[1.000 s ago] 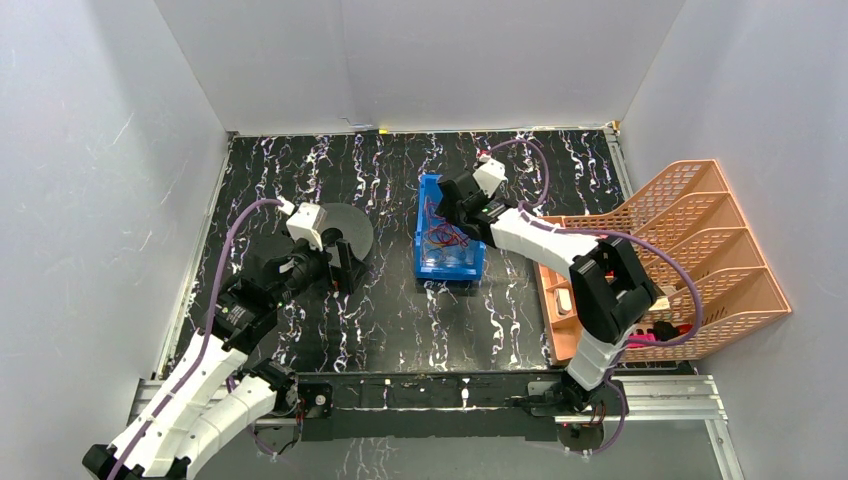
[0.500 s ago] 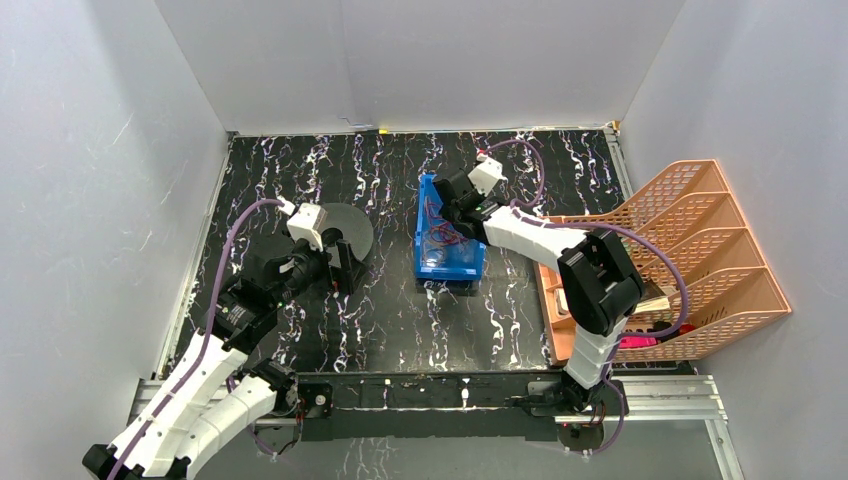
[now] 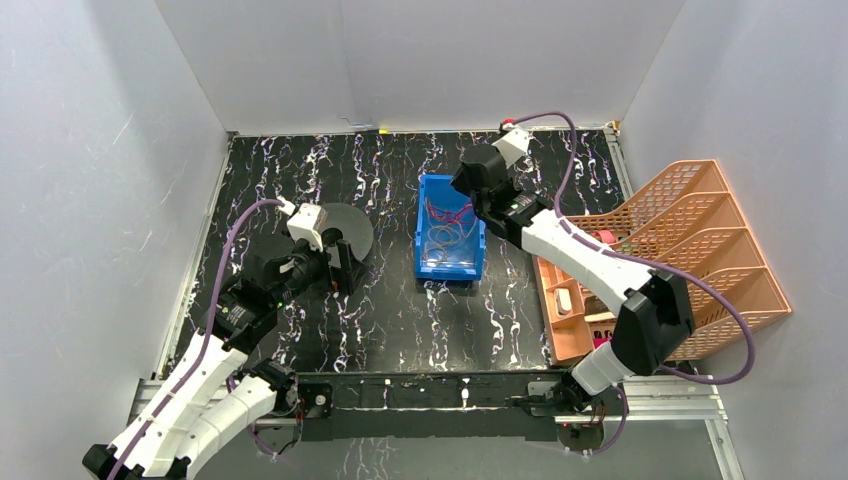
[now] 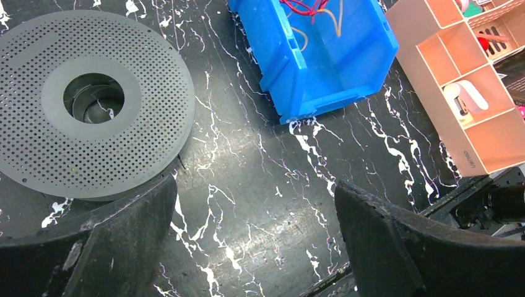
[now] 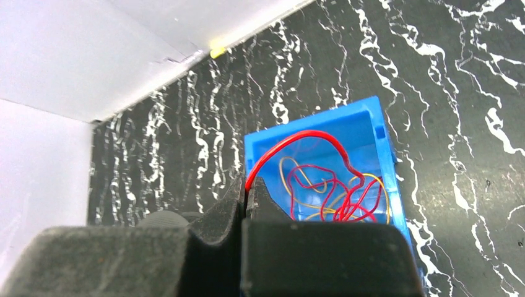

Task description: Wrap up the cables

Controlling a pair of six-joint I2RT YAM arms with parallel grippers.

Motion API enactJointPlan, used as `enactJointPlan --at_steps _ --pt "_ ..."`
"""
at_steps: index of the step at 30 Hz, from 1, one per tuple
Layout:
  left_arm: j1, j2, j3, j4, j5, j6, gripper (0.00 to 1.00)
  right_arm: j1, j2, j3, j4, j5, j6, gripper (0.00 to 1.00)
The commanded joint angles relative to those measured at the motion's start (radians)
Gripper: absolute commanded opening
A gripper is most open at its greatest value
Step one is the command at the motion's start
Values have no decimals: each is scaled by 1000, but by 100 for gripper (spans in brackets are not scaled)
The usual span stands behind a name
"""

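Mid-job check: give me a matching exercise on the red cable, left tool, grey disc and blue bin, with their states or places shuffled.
1 red cable
2 left tool
3 grey disc
4 blue bin

a open wide
b pinched in the right tool
c lying flat, left of the blue bin
d holding tangled cables

Pairs: 1-b, 2-a, 3-c, 4-d

Wide-spread fingers [image 4: 93, 247] frame a perforated grey disc [image 4: 145, 93] near a blue bin [image 4: 282, 74] (red, yellow cables [image 4: 301, 8] inside).
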Motion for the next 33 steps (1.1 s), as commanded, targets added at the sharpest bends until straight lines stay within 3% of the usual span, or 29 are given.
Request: enactJointPlan --at_steps 1,27,33 --pt "-4 -13 -3 -2 -3 9 98 0 -83 55 66 -8 -51 0" --pt "-4 -4 -3 13 -13 1 98 0 -159 330 89 -276 -110 0" --pt "-3 47 86 28 24 21 98 -1 -158 383 86 -320 -105 0"
